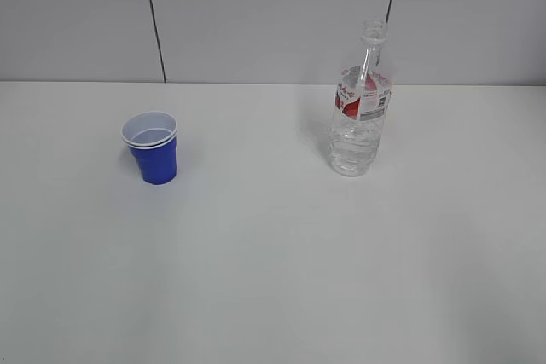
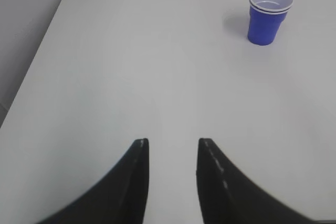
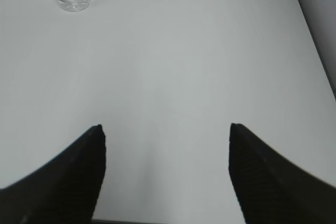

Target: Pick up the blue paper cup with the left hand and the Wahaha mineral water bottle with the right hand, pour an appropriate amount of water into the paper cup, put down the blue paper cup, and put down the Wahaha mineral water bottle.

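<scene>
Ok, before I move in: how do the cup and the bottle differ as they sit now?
The blue paper cup is short, opaque and wide-mouthed; the Wahaha mineral water bottle is tall, clear and narrow-necked. The cup is blue outside with a doubled white rim; the bottle wears a red, white and grey label. The cup stands left, the bottle right and slightly farther back. Both stand upright on the white table, apart and untouched.

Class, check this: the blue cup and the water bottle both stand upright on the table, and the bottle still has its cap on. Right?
Not quite. The water bottle has no cap; the exterior view shows its neck open. The blue cup and bottle do stand upright on the table.
</scene>
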`<action>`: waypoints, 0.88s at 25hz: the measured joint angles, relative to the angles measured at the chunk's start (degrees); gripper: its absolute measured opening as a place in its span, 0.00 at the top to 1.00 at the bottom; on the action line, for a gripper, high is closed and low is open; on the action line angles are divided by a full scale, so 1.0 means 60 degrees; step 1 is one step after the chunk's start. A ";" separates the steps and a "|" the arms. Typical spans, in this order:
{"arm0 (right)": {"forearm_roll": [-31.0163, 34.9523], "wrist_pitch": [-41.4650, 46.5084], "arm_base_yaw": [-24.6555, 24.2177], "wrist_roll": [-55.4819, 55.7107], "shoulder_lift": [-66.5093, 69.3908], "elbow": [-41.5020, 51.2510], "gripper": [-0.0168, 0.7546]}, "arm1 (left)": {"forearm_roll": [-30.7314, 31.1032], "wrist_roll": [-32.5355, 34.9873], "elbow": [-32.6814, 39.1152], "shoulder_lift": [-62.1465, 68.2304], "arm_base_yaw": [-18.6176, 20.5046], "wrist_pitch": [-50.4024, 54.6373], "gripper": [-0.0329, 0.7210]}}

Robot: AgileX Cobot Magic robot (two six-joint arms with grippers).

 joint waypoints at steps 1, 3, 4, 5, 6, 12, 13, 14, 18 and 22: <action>0.0000 0.0000 0.0000 0.0000 0.0000 0.0000 0.27 | 0.0000 0.0000 0.0000 0.0000 0.0000 0.0000 0.64; 0.0000 0.0000 0.0000 0.0000 0.0000 0.0000 0.27 | 0.0000 0.0000 0.0000 0.0000 0.0000 -0.0016 0.64; 0.0000 0.0000 0.0000 0.0000 0.0000 0.0000 0.27 | 0.0000 0.0000 0.0000 0.0000 0.0000 -0.0016 0.64; 0.0000 0.0000 0.0000 0.0000 0.0000 0.0000 0.27 | 0.0000 0.0000 0.0000 0.0000 0.0000 -0.0016 0.64; 0.0000 0.0000 0.0000 0.0000 0.0000 0.0000 0.27 | 0.0000 0.0000 0.0000 0.0000 0.0000 -0.0016 0.64; 0.0000 0.0000 0.0000 0.0000 0.0000 0.0000 0.27 | 0.0000 0.0000 0.0000 0.0000 0.0000 -0.0016 0.64; 0.0000 0.0000 0.0000 0.0000 0.0000 0.0000 0.27 | 0.0000 0.0000 0.0000 0.0000 0.0000 -0.0016 0.64; 0.0000 0.0000 0.0000 0.0000 0.0000 0.0000 0.27 | 0.0000 0.0000 0.0000 0.0000 0.0000 -0.0016 0.64; 0.0000 0.0000 0.0000 0.0000 0.0000 0.0000 0.27 | 0.0000 0.0000 0.0000 0.0000 0.0000 -0.0016 0.64; 0.0000 0.0000 0.0000 0.0000 0.0000 0.0000 0.27 | 0.0000 0.0000 0.0000 0.0000 0.0000 -0.0016 0.64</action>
